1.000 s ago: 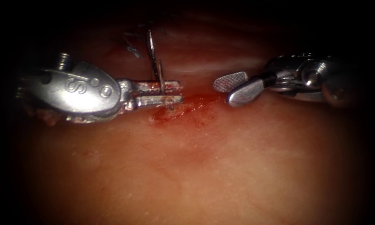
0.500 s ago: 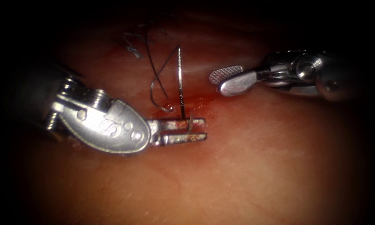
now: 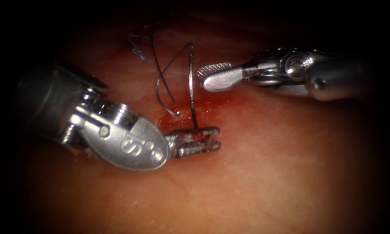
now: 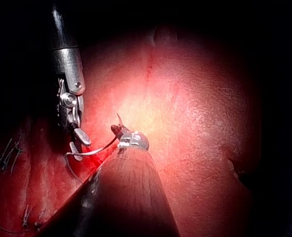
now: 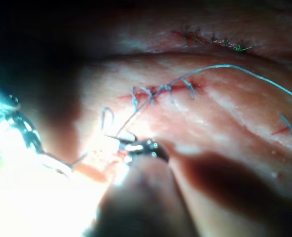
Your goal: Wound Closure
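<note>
Now a thin curved needle (image 3: 191, 86) upright in left gripper (image 3: 198, 141).

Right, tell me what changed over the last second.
The left claw, shut on the needle near one end, moved down and right, carrying the needle along with thread following. The right claw slid left toward the needle, open and empty as before.

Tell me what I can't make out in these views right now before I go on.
- Needle tip: hidden between the left pincer in the endoscope view.
- Where the thread ends: lost in the dark at the endoscope view's upper edge.
- Right pincer in its wrist view: small and glary at the tip of the out-of-focus shaft.
- Left tool in the right wrist view: washed out by glare.
</note>
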You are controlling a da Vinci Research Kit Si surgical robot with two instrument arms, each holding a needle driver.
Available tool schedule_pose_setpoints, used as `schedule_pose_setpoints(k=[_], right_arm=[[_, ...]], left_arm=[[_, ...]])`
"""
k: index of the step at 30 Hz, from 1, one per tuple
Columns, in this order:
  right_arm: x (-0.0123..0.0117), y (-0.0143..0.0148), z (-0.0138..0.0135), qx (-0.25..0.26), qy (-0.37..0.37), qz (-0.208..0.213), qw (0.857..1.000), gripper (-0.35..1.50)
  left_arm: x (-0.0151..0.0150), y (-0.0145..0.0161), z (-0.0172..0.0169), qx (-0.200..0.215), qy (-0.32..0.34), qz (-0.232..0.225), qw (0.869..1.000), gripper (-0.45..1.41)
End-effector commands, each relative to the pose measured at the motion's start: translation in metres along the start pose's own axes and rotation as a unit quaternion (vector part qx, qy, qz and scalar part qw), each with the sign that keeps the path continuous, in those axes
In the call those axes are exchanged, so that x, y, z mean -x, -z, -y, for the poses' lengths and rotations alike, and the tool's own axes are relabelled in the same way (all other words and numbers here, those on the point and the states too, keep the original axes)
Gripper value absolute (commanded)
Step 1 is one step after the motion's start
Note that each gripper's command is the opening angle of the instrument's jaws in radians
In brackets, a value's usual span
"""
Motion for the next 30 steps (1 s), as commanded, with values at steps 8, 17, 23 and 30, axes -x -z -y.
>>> schedule_pose_setpoints(k=[8,17,23,30], right_arm=[[0.0003,-0.0014,-0.0001,-0.007,-0.011,0.005,1.0,0.46],[0.001,-0.0023,0.001,-0.019,-0.02,0.018,0.999,0.46],[0.0015,-0.0027,0.0013,-0.023,-0.025,0.022,0.999,0.46],[0.0015,-0.0028,0.0011,-0.022,-0.03,0.022,0.999,0.02]], left_arm=[[0.0002,-0.0011,-0.0011,0.003,-0.008,0.007,1.0,-0.45],[0.0005,-0.0012,-0.0011,0.004,-0.009,0.009,1.0,-0.45],[0.0005,-0.0012,-0.0011,0.004,-0.009,0.009,1.0,-0.45],[0.0004,-0.0012,-0.0011,0.004,-0.011,0.009,1.0,-0.45]])
